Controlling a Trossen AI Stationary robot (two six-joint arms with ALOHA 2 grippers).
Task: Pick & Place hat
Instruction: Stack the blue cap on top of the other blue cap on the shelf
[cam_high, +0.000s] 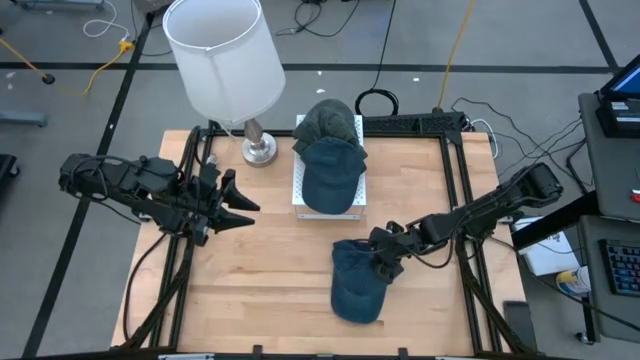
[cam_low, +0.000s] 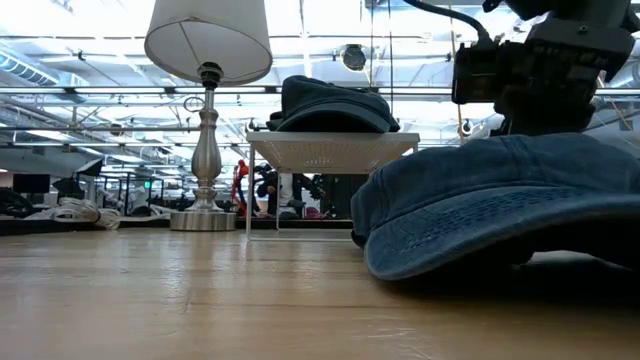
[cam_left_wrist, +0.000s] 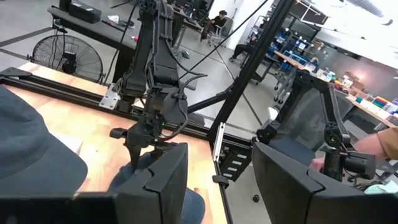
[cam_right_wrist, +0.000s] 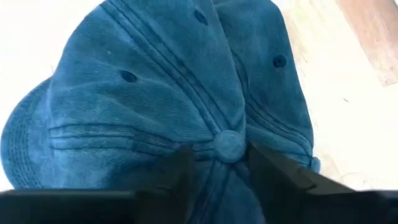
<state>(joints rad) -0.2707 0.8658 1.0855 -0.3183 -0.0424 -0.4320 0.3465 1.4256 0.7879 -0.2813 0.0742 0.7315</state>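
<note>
Denim-blue hat (cam_high: 357, 284) lies on the table (cam_high: 260, 270) at five o'clock. The right gripper (cam_high: 384, 262) reaches in low from three o'clock, its fingers (cam_right_wrist: 273, 168) parted astride the crown button, pressing fabric. The left gripper (cam_high: 243, 210) hovers open, empty, at nine o'clock.

3 caps are counted: 1 blue cap (cam_high: 358, 283) on the table (cam_high: 260, 270), 2 stacked on 1 white stand (cam_high: 300, 185). 1 lamp (cam_high: 225, 60) is seen.
</note>
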